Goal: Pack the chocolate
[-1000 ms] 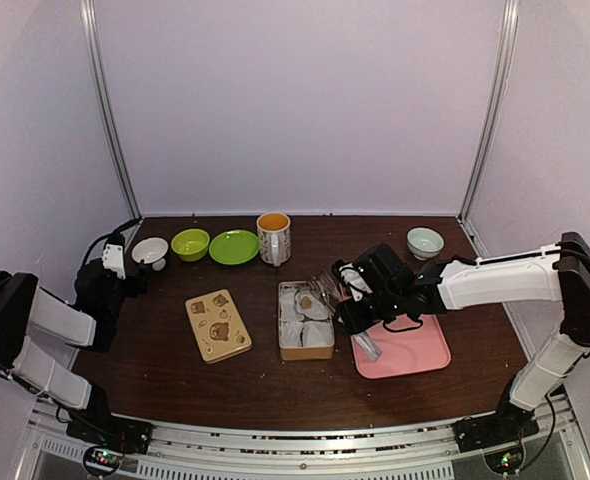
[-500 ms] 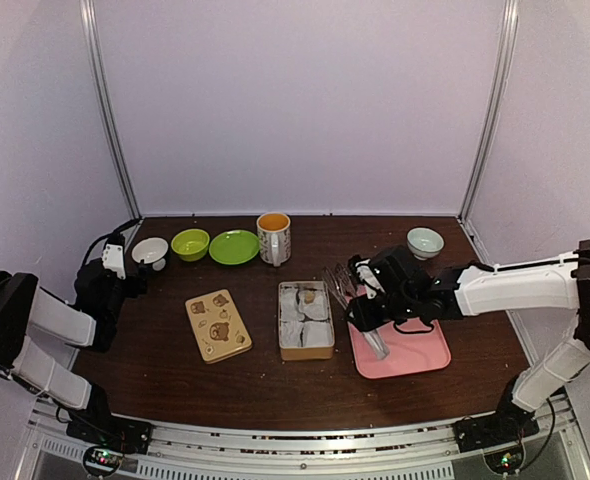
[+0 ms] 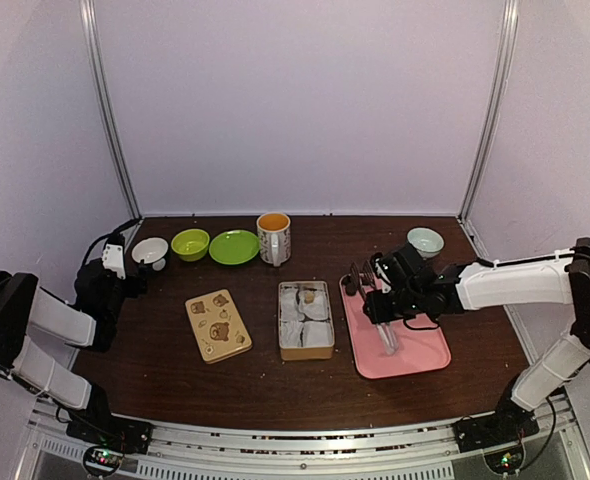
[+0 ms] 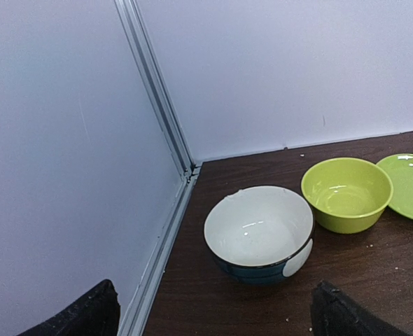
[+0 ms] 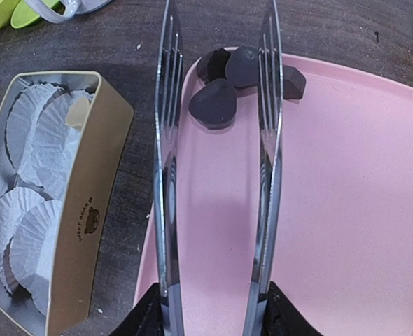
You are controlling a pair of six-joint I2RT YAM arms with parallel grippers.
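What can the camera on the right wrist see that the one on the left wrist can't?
Only the right wrist view: the tongs, the chocolate on the pink tray, and the tin with paper cups. Only the left wrist view: the white bowl and the wall corner. Both: the dark table, and probably the green bowl and green plate, which are just green slivers in the right wrist view's top corner.
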